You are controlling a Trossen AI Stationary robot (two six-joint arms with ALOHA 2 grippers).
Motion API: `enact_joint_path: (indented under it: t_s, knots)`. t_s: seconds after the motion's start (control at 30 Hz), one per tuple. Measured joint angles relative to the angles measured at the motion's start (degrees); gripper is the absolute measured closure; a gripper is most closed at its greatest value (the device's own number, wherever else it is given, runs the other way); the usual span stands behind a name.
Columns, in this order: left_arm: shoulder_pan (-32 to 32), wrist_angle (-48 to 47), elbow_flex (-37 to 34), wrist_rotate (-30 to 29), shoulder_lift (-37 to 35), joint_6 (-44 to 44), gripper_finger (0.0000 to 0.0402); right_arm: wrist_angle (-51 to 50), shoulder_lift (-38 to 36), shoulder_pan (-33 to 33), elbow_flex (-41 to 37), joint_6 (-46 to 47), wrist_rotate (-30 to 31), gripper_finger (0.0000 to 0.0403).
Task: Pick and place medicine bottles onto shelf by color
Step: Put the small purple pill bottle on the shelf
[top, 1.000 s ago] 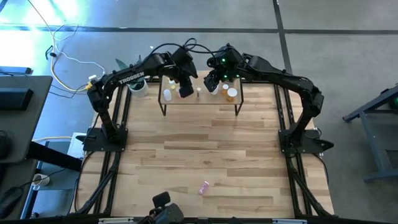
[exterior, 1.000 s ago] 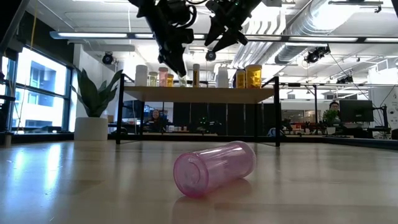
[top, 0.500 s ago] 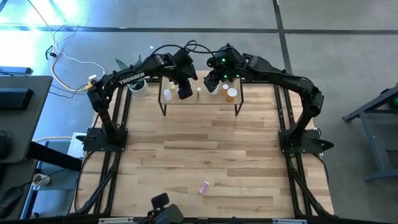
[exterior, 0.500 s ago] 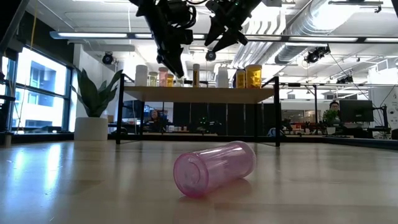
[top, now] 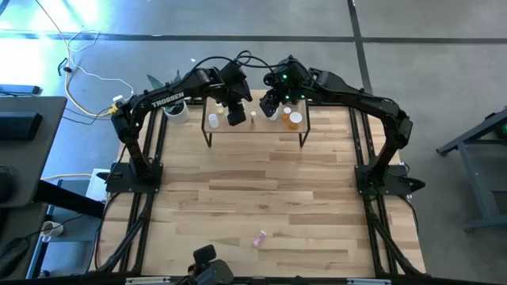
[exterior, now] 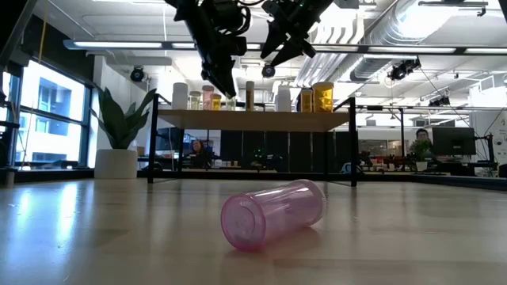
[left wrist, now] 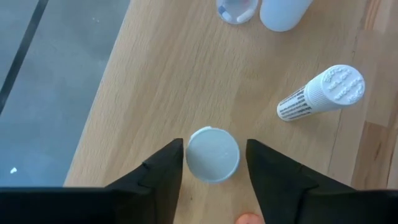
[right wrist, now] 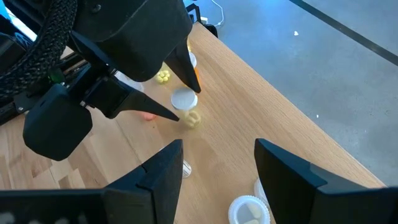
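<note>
While bottles stood in a row on the shelf (top: 255, 129), one stayed down on the counter (top: 238, 198).
A white-capped bottle (left wrist: 212, 154) sat upright between the left tool's (left wrist: 214, 163) parted fingers, gaps showing either side. Right tool (right wrist: 217, 165) hovered open above the shelf at upper centre. Pink bottle (exterior: 273, 214) lay on its side at lower centre.
</note>
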Motion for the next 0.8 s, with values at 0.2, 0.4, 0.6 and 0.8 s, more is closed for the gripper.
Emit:
enact_joint_path:
  t_s: [0.2,0.4,0.6,0.8]
  knots:
    - [0.00,0.04,0.00,0.00,0.00,-0.46,0.0211,0.00,0.00,-0.02,0.00,0.01,0.00,0.0213]
    - [0.17,0.04,0.00,0.00,0.00,-0.46,0.0206,0.00,0.00,0.00,0.00,0.00,0.00,0.0213]
    - [0.15,-0.48,1.01,0.00,0.00,-0.46,0.0206,0.00,0.00,-0.02,0.00,0.00,0.00,0.0213]
    - [0.15,-1.02,6.15,-0.90,-0.04,-0.49,0.0206,0.00,0.00,0.00,0.00,0.02,0.00,0.0213]
